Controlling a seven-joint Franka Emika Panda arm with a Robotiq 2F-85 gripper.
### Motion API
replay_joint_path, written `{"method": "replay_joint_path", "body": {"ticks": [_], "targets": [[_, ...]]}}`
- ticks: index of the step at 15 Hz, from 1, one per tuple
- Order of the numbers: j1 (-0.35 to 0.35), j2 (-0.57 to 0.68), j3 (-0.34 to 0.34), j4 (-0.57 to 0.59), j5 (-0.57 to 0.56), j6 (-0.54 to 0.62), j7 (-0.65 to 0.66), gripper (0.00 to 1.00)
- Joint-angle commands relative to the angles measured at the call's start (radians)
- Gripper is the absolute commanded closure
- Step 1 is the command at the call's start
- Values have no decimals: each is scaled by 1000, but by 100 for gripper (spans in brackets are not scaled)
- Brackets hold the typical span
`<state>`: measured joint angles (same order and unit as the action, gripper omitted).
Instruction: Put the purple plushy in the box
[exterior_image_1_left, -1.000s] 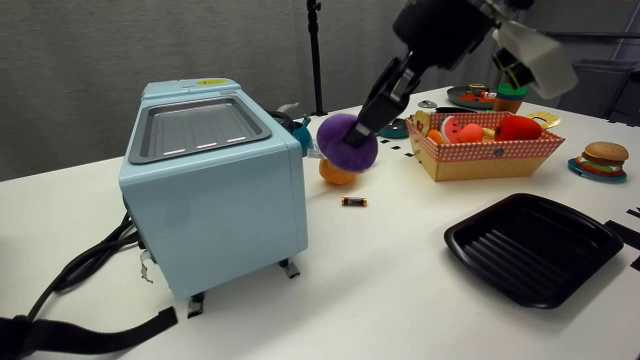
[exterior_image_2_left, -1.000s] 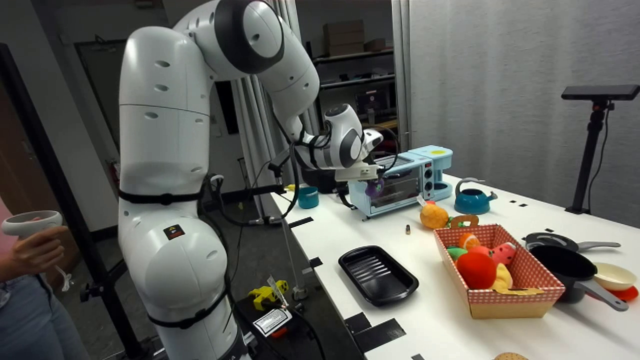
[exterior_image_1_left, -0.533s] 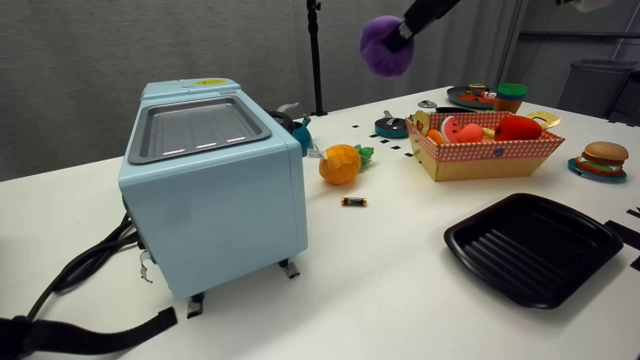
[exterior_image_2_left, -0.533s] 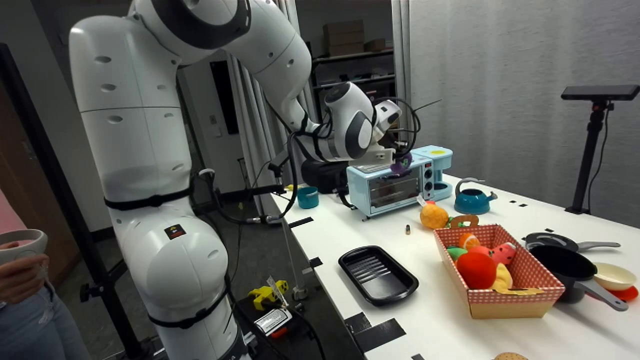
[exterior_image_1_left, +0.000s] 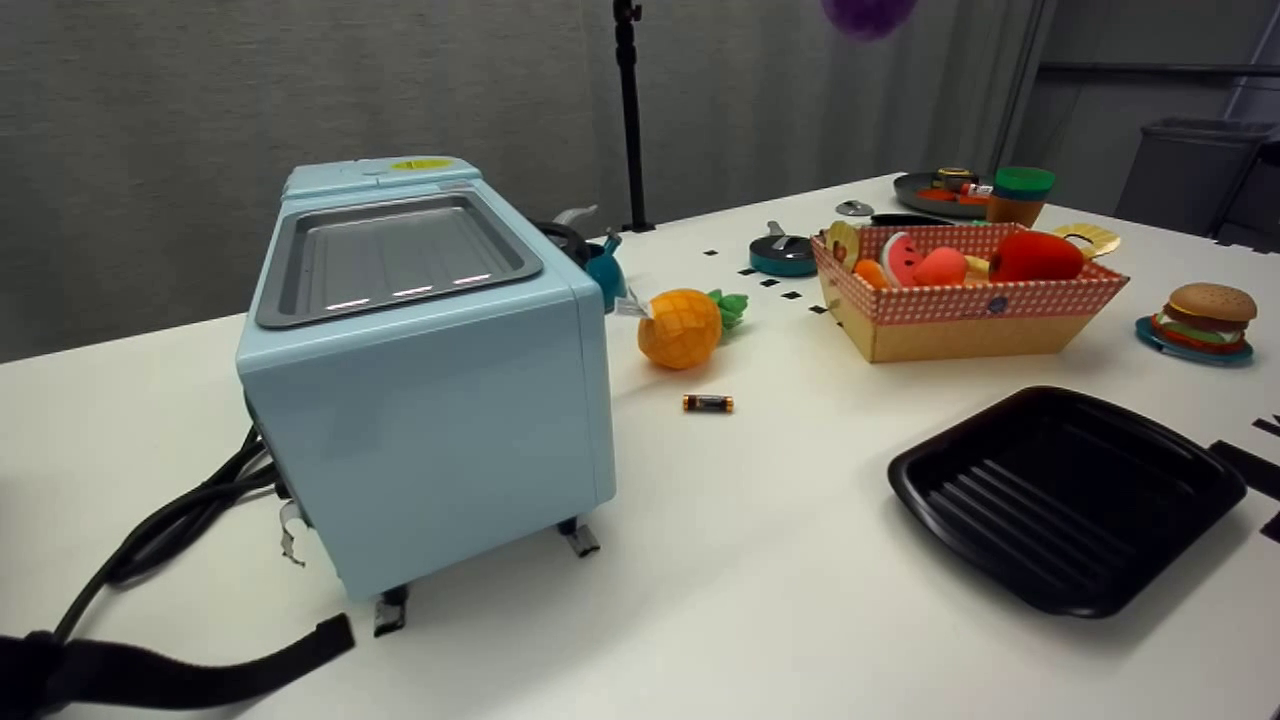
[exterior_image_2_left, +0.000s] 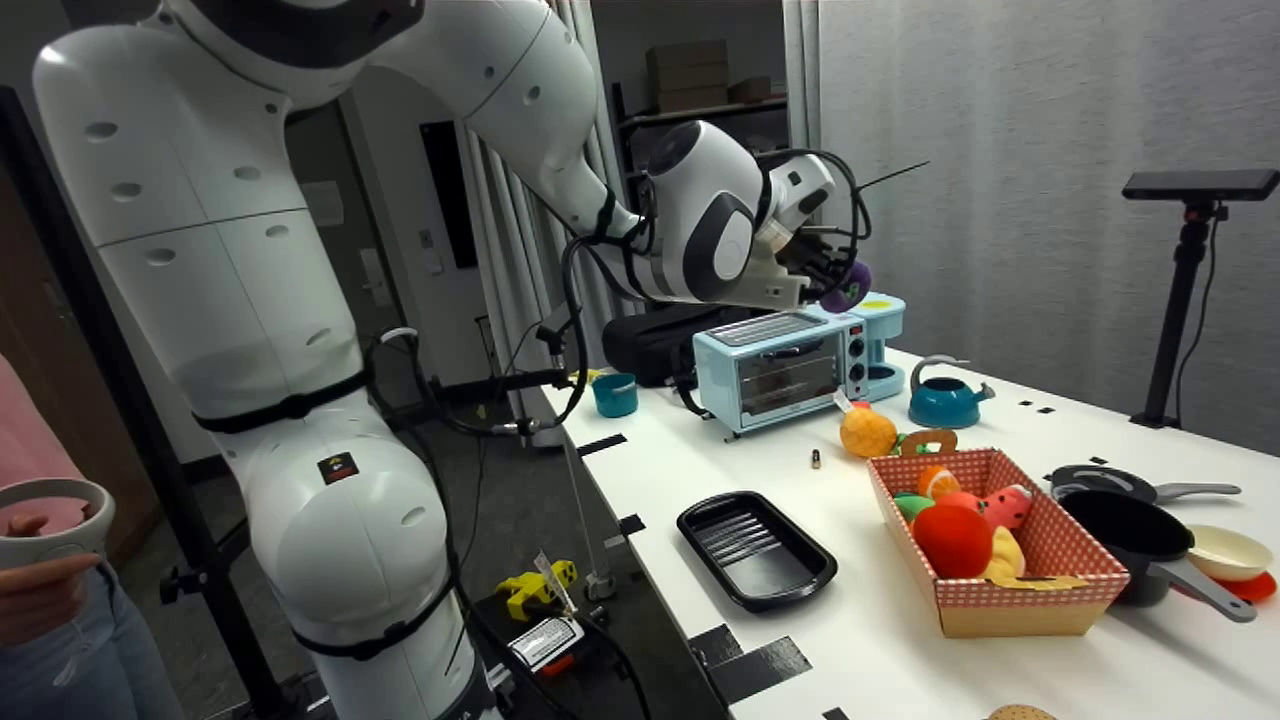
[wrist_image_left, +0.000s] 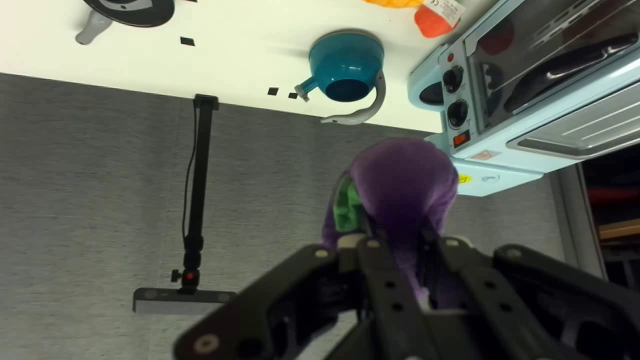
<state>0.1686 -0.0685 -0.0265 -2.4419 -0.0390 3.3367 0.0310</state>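
The purple plushy shows in both exterior views (exterior_image_1_left: 868, 15) (exterior_image_2_left: 848, 288) and in the wrist view (wrist_image_left: 405, 172), with a green patch. My gripper (wrist_image_left: 400, 232) is shut on it, fingers pressed into both sides. In an exterior view the gripper (exterior_image_2_left: 825, 272) holds it in the air, above the coffee-maker end of the light-blue oven. The box (exterior_image_1_left: 965, 342) is tan with a red-checked upper edge and lining, and it holds several soft toy fruits. It also shows in an exterior view (exterior_image_2_left: 1015, 622), nearer the camera and well apart from the plushy. It is out of the wrist view.
The light-blue oven (exterior_image_2_left: 775, 375) stands at the table's far end. A teal kettle (exterior_image_2_left: 945, 402), an orange pineapple toy (exterior_image_2_left: 868, 432) and a battery (exterior_image_1_left: 708, 403) lie between it and the box. A black ridged tray (exterior_image_1_left: 1070, 500) and dark pans (exterior_image_2_left: 1125, 535) flank the box.
The arm has lifted the plushy from beside the oven's front to above it. It has moved towards the kettle side and nearly out of the top of an exterior view. The box has not moved.
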Motion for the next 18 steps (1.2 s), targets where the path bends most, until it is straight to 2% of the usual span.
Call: {"method": "replay_joint_path", "body": {"ticks": [1,5,11,13,18], "targets": [[-45,-92,32,-35,57,-52,41,96],[-63,-105,28,-18,107,-101,83,96],[-107,-111,16,-18,143,-104,107,96],[-158,-113,39,-18,129,-111,138,96],[-217,-106,59,-20,124,-130,186,96]]}}
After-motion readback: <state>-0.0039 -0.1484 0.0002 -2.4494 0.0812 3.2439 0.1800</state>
